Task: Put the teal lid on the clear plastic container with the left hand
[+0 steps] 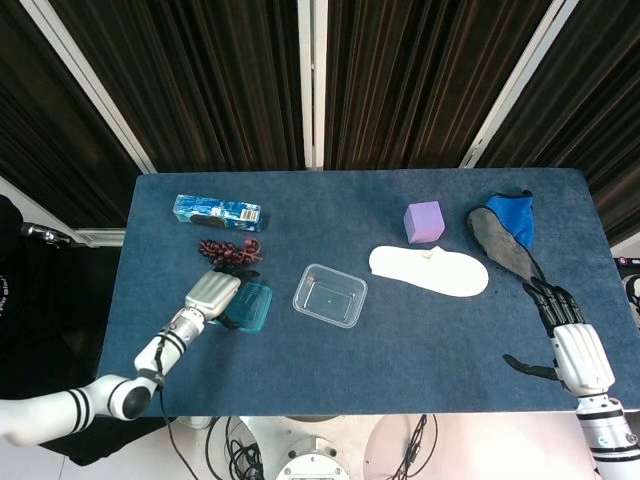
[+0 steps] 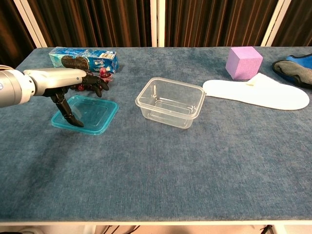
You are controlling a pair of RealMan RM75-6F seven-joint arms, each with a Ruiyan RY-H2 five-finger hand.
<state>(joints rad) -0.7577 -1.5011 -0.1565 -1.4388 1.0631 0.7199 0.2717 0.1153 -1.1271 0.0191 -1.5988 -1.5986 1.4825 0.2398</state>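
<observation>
Covering everything beneath the hands is a blue carpet-like table [image 2: 161, 170], a nap that should give friction but lets a thin edge sink in; behind it hang dark vertical blinds. Just to the right of the left hand [image 2: 73, 78] stands the clear plastic container [image 2: 170, 102], open-topped, rigid-looking and probably light enough to skid if nudged. Directly under that hand lies the teal lid [image 2: 87, 114], flat on the cloth: thin, light, smooth plastic, likely slightly flexible and slippery, so a pinch at its raised rim looks best. The left hand hovers palm-down over it, fingers spread, thumb reaching down to the lid's near-left edge, nothing held. Beyond its fingertips sit grapes [image 1: 229, 251] and a blue packet [image 1: 216, 210]. The right hand [image 1: 574, 352] rests well apart, fingers spread, holding nothing.
</observation>
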